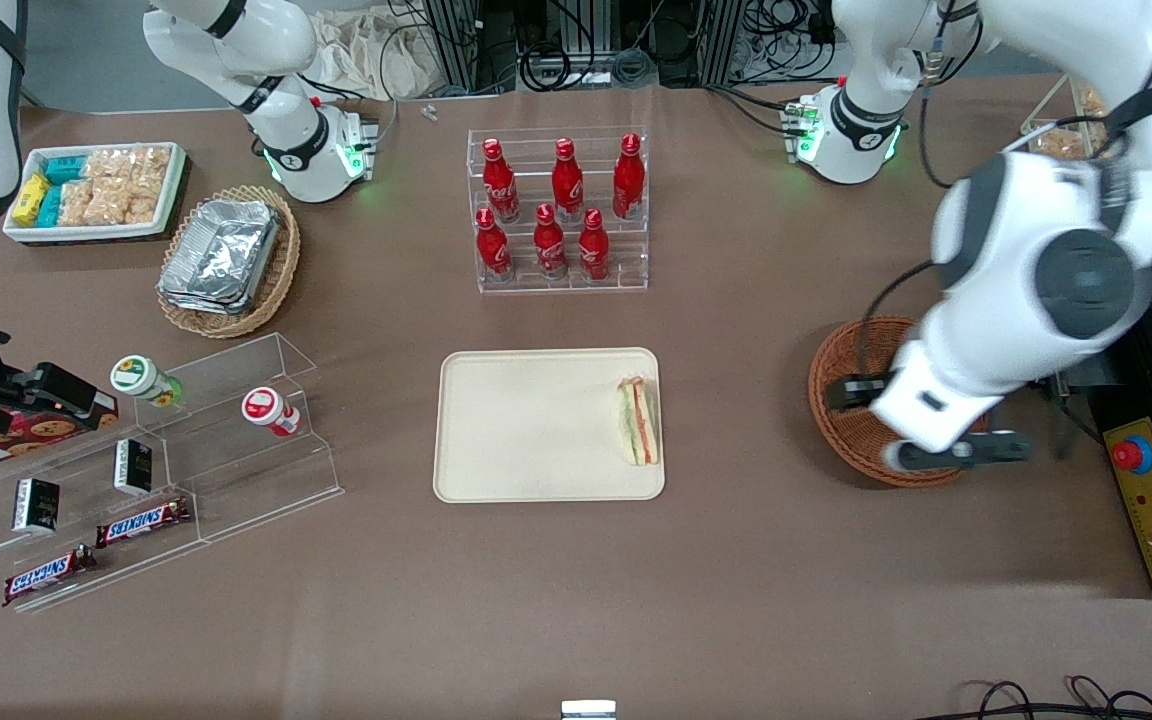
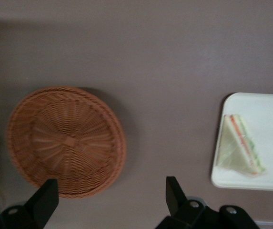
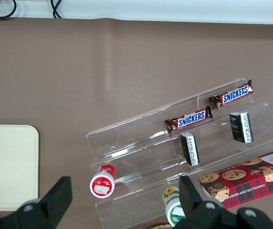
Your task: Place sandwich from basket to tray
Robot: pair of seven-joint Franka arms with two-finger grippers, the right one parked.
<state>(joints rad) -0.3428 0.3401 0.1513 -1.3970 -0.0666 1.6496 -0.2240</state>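
Now lying on the tray [image 1: 536, 425], close to the rim at the working arm's end: the sandwich [image 1: 639, 420], on its side, orange-red and green layers showing along one edge. Seen likewise from the left wrist, sandwich [image 2: 241, 150] on the tray [image 2: 265, 176] near one rounded corner, touching only the tray.

Well apart from the tray, toward the working arm's end of the table: the basket [image 1: 856, 420], round, reddish-brown wicker, holding nothing. Bare woven bottom plain in the wrist view [image 2: 67, 140].

Above the basket: the gripper [image 1: 946, 455], partly covering the rim on the working arm's side. Fingers [image 2: 44, 202] spread wide, nothing between them, brown table [image 2: 150, 62] showing through the gap.

Farther from the front camera than the tray: clear rack [image 1: 561, 210] with six red bottles [image 1: 549, 240] in two rows.

Toward the parked arm's end: tan basket [image 1: 281, 270] with foil containers [image 1: 221, 255], white bin [image 1: 91, 190] of snack packets, and a clear stepped stand [image 1: 236, 440] with two Snickers bars [image 1: 141, 520], small dark boxes and two round lidded cups [image 1: 268, 408].
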